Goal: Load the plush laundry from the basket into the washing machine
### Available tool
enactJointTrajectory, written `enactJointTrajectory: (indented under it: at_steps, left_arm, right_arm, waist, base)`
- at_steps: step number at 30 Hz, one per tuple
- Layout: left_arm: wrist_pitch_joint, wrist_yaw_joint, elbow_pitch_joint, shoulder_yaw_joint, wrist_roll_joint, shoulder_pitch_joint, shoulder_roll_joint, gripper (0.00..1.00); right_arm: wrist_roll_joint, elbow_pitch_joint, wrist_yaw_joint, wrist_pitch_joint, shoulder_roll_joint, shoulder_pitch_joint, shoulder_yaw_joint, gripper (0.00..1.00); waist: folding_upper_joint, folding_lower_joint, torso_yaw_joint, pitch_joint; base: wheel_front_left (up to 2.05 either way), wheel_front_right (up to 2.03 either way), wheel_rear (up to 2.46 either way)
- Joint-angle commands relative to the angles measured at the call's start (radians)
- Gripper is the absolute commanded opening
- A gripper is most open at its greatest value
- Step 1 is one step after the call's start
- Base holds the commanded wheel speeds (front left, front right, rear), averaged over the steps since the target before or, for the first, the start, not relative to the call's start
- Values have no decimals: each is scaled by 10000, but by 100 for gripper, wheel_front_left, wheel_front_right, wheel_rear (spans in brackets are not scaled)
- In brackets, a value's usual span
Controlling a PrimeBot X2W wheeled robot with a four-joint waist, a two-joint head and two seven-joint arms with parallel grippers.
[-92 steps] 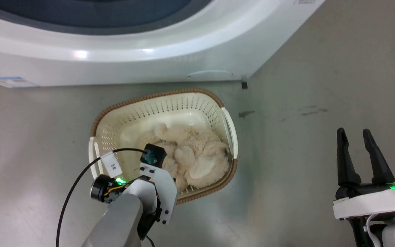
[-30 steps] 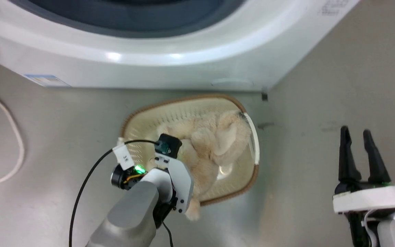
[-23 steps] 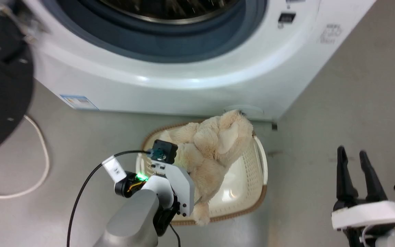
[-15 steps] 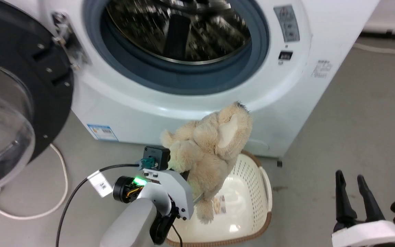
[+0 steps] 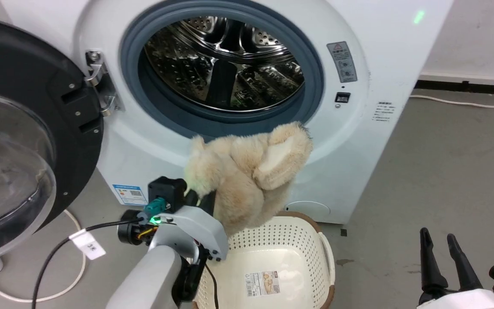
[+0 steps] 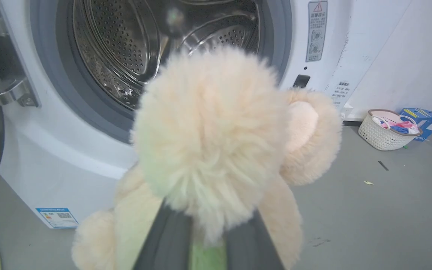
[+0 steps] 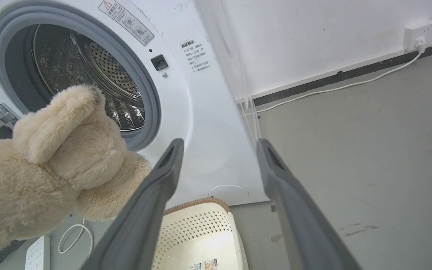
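Washing machine (image 5: 358, 141), door (image 5: 15, 141) open; basket (image 5: 272, 240) on floor (image 5: 444, 171) beneath, empty; plush laundry (image 5: 247, 176) aloft just below the gasket (image 5: 225, 122), liable to snag there or drop, as left gripper (image 6: 208, 212) clamps only one lobe; right gripper (image 5: 437, 235) parted, idle.

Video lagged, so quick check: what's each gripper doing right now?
Left gripper: shut on the plush.
Right gripper: open, holding nothing.
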Motion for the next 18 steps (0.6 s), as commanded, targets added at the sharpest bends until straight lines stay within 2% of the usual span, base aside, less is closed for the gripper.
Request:
enactJointTrajectory:
  at_steps: [1,10,18]
  left_arm:
    - [-145,124,-185,104,98,-19,66,0]
    - [-287,656,-39,812,-179,-897,25,0]
    - [-611,759,452,1458,-471,-2011,69,0]
  right_arm:
    - [15,-91,8,36,-18,150,19,100]
    - [4,-333,8,79,-18,31,-16,100]
    - [-125,-522,8,135,-18,-221,-148,100]
  waist:
    - [0,1,-68,44]
    - [0,1,-338,768]
    - [0,1,-581,1452]
  base:
    - [0,0,0]
    - [0,0,0]
    - [0,0,0]
